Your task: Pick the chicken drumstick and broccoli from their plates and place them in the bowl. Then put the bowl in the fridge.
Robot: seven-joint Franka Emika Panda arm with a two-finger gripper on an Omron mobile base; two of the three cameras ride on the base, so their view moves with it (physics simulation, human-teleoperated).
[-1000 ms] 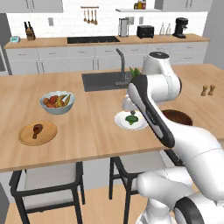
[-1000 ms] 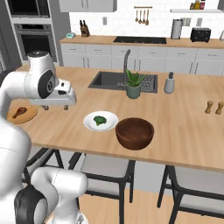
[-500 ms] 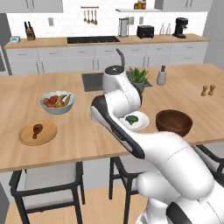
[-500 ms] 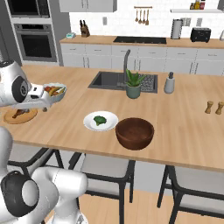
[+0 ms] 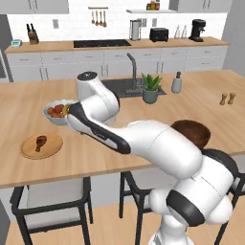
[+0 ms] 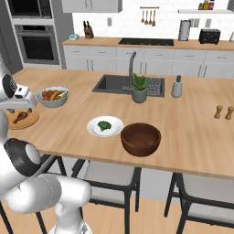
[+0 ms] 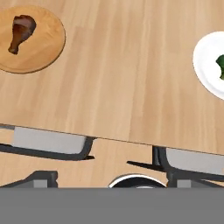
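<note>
No brand, label or writing can be read on anything in view. The chicken drumstick [image 7: 21, 31] is seen lying on the wooden plate [image 7: 43, 52] at 10 o'clock in the hand view, its long axis running from the bulbous meaty end at 1 o'clock to the thin bone end at 7 o'clock. In the left base view the same drumstick [image 5: 40, 141] is shown on that plate [image 5: 52, 149] near the front edge of the tabletop [image 5: 95, 153], at 9 o'clock from the arm.

The broccoli [image 6: 104, 125] is pictured at the middle of the white plate [image 6: 93, 130] in the right base view, with the dark wooden bowl [image 6: 140, 139] set just beside that plate at 3 o'clock. No long axis can be made out on the lumpy floret. A pale bowl of fruit [image 6: 53, 97] stands at 10 o'clock from the white plate, and a potted plant [image 6: 139, 89] is placed beside the sink [image 6: 114, 84].

The tool [image 6: 23, 104] is glimpsed above the wooden plate at the left edge of the right base view; whether its jaws stand wide or narrow cannot be told. Nothing is seen held in it.
</note>
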